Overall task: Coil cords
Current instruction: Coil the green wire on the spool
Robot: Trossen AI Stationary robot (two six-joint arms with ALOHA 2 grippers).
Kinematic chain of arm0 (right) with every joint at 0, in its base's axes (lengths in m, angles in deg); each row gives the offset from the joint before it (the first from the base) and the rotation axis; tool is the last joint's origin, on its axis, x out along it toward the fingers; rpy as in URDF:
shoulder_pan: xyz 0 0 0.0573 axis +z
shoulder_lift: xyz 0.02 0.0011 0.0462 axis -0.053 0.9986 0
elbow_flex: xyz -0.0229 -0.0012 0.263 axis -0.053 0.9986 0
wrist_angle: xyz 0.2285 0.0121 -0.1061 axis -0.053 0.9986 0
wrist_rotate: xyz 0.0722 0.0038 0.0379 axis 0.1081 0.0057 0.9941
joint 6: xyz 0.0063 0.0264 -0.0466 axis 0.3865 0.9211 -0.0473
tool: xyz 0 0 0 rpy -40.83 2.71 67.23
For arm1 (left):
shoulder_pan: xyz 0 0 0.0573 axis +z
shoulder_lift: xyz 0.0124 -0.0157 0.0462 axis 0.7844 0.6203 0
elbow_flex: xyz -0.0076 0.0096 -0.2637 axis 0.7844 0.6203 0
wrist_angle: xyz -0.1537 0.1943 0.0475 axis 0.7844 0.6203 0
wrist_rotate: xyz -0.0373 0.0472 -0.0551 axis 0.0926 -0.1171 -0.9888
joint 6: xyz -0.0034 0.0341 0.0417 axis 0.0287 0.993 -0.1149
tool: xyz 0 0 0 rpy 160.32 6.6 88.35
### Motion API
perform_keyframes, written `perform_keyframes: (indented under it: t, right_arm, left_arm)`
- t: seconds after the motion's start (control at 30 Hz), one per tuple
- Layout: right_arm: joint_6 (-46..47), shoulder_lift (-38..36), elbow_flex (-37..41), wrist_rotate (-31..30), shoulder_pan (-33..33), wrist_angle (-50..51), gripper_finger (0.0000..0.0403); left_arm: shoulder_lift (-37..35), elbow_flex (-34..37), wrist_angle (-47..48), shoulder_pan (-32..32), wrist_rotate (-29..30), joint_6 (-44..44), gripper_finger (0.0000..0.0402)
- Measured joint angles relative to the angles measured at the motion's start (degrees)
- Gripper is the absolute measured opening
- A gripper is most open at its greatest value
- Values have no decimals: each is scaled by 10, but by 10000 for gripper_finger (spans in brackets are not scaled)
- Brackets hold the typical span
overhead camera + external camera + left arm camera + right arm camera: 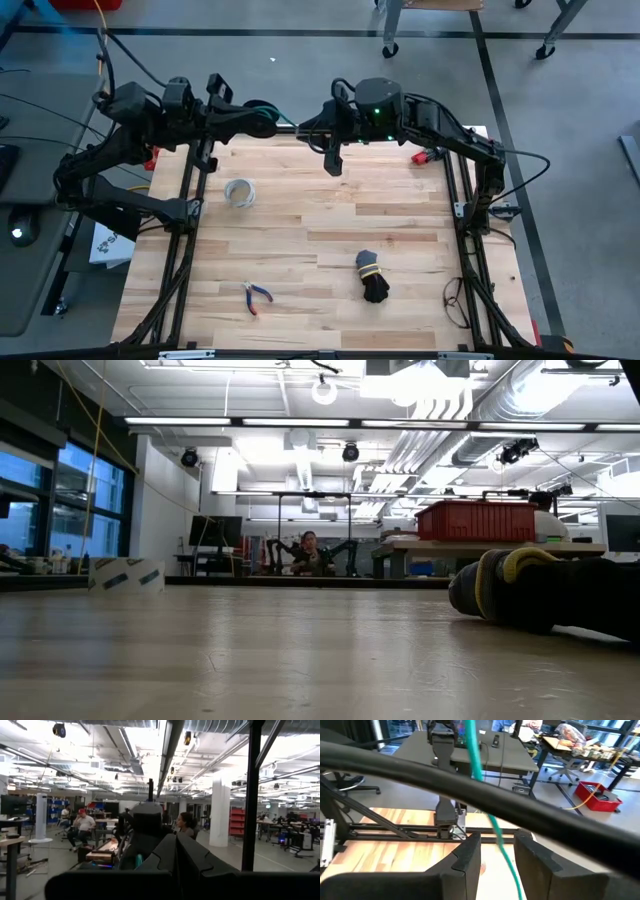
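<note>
The dark-green cord shows as a small dark coil (262, 115) at the end of my left gripper (272, 120), above the table's far edge. My left gripper is shut. The cord's thin green tail (495, 827) runs down from it and passes between the two fingers of my right gripper (502, 855). My right gripper (333, 160) is open, just right of the left one, with its fingers pointing nearly level to the left over the far part of the table. My left gripper is shut on the cord at the coil (262, 115), coming level from the table's left. Its own fingers (165, 860) hide the place of contact. The coil is lifted clear of the table and the tail hangs from it. My right gripper's fingers (470, 857) stand on either side of the tail; whether they touch it, I cannot tell.
A pale ring (240, 192) lies on the table's left part. Pliers with red and blue handles (257, 297) lie near the front. A black cord bundle with a yellow tie (372, 277) lies front right and also shows in the low view (540, 595). A red object (428, 156) sits far right.
</note>
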Motion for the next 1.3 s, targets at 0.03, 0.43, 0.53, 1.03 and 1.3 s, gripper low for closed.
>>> perform_keyframes:
  t: [0.03,0.43,0.53,1.03,1.3]
  right_arm:
    - [0,0,0,1,0,0,108]
    - [-15,0,0,-2,-3,-8,108]
    - [-15,0,0,-3,-3,-7,108]
    - [-41,0,0,1,-2,5,108]
    - [-50,0,0,-4,-2,14,108]
  left_arm:
    - [0,0,-3,0,0,0,0]
    - [0,0,-18,0,-3,-15,0]
    - [0,0,-19,0,-5,-19,0]
    - [19,0,-43,0,-7,-25,0]
    - [16,0,-42,0,-6,-20,0]
